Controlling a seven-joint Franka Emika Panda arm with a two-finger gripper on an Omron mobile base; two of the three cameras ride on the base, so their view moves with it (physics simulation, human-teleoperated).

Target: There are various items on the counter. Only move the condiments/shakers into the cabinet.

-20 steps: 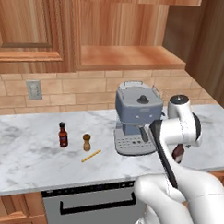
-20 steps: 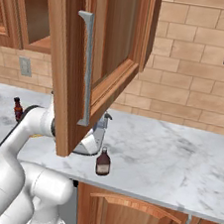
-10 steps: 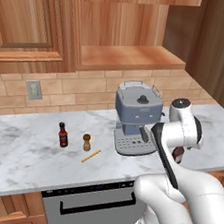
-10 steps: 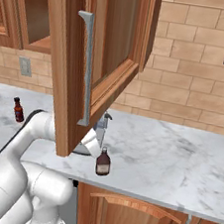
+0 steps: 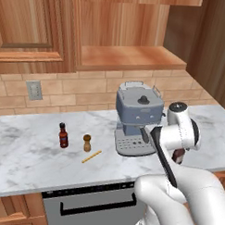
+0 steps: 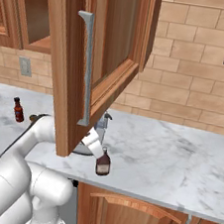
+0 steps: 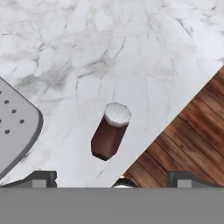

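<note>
Three condiments stand on the marble counter (image 5: 29,161). Far to my left, a small red-labelled sauce bottle (image 5: 63,135) and a short tan wooden pepper shaker (image 5: 87,143) stand upright just beside each other, with a thin yellow stick (image 5: 91,156) lying flat on the marble near them, toward the front edge. Between that pair and me sits the grey espresso machine (image 5: 138,118), its drip tray (image 7: 15,131) close to the left of the bottle below me. An open wooden cabinet door (image 6: 98,62) juts out over the counter and hides much of my arm from the right side. The open light-wood cabinet (image 5: 130,57) hangs on the wall above the espresso machine, its shelf floor bare.

Below my hand, near the front edge of the counter, stands the dark brown glass bottle (image 7: 110,137), upright, long axis vertical, its pale cap (image 7: 117,114) pointing up toward me. From the left it shows partly hidden behind my wrist.

My gripper (image 7: 112,180) hangs above that bottle with fingers (image 7: 40,178) spread as wide as they go, holding nothing and touching nothing.
</note>
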